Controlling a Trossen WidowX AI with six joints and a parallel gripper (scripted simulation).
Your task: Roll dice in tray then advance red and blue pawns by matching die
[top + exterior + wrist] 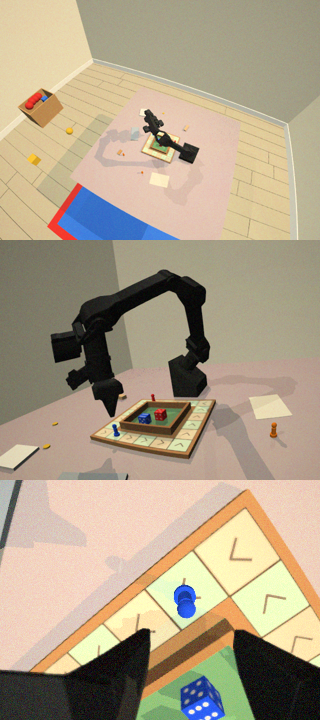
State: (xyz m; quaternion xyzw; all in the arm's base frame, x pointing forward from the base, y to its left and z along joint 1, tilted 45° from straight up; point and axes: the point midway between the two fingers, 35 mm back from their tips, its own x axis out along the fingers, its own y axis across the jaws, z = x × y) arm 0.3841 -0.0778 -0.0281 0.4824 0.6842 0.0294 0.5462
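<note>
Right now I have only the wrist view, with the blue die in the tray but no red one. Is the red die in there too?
Observer: Yes. In the exterior view the red die lies inside the tray, beside the blue die.
Operator: I can't see the red pawn either. Where is it?
Observer: The red pawn is upright at the side of the board nearest the arm's base.
</note>
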